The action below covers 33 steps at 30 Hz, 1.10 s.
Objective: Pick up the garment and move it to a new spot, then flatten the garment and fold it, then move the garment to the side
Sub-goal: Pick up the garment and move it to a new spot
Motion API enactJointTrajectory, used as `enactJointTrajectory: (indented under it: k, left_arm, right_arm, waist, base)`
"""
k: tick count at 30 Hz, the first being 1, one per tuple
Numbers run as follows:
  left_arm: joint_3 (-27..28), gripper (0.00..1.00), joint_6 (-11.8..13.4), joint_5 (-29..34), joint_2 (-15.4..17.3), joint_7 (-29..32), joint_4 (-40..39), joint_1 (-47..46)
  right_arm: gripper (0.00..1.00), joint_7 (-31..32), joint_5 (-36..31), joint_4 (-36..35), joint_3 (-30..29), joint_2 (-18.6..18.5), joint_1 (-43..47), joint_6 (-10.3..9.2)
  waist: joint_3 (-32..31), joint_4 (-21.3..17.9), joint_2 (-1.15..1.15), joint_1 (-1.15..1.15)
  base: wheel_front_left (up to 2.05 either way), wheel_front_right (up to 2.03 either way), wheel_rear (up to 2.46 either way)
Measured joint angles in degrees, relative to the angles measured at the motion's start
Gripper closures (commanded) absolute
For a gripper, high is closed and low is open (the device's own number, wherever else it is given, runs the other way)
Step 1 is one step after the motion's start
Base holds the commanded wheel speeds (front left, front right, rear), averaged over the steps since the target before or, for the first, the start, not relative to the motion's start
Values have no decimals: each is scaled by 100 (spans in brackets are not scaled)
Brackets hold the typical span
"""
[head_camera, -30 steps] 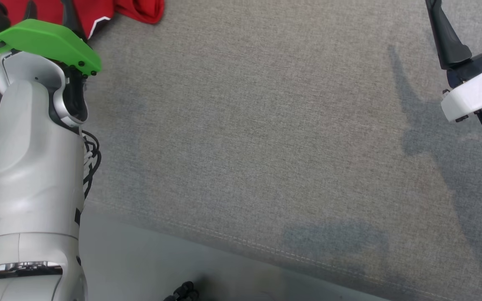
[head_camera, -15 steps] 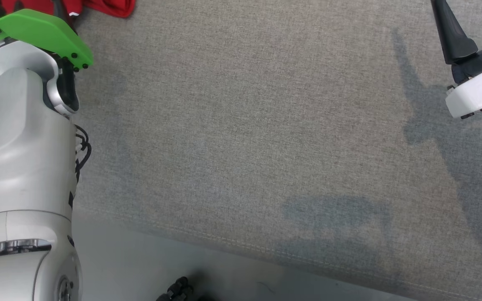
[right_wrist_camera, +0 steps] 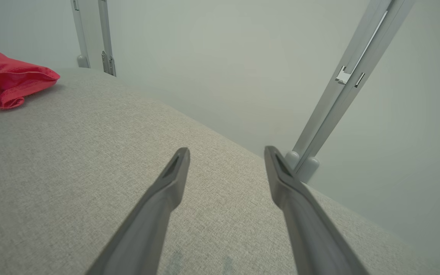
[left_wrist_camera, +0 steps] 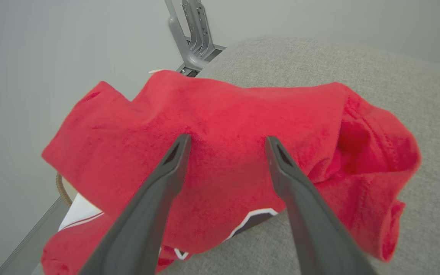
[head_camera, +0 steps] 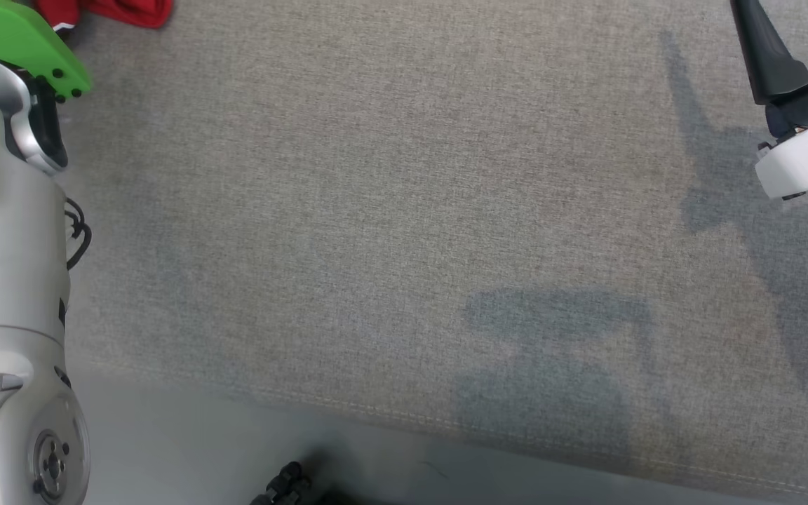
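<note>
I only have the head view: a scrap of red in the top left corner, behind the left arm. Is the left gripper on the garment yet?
Observer: Not gripping. In the left wrist view the left gripper is open, its fingers spread in front of the red garment with no fold between them.
Operator: How does the garment lie?
Observer: Crumpled in a heap at the edge of the grey cushion, with a dark white-edged trim showing along its lower side.
Operator: And the right gripper?
Observer: The right gripper is open over bare cushion, far from the red garment, which sits at the left edge of the right wrist view.
</note>
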Motion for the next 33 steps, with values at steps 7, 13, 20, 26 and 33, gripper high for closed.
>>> enactJointTrajectory:
  k: [7,13,20,26,33]
  left_arm:
    - [64,0,0,226,7,7,244,-268]
    - [245,0,0,300,41,33,472,-413]
    - [421,36,0,332,31,-1,609,-588]
    - [437,100,0,371,-90,-94,756,-629]
    - [437,100,0,459,-208,-363,769,-651]
  right_arm:
    - [0,38,-37,-115,-24,-42,-1,-1]
    - [0,91,-43,-210,-78,-98,-2,-4]
    - [0,99,-56,-299,-158,-138,-2,-37]
    - [0,89,-56,-274,-182,-140,7,-55]
    - [0,16,-55,-236,-209,-123,40,-103]
  waist:
    - [155,-118,0,0]
    - [259,-190,0,0]
    - [344,-223,0,0]
    - [337,-220,0,0]
    - [245,-168,0,0]
  base:
    - [0,0,0]
    - [0,0,0]
    - [0,0,0]
    - [0,0,0]
    - [0,0,0]
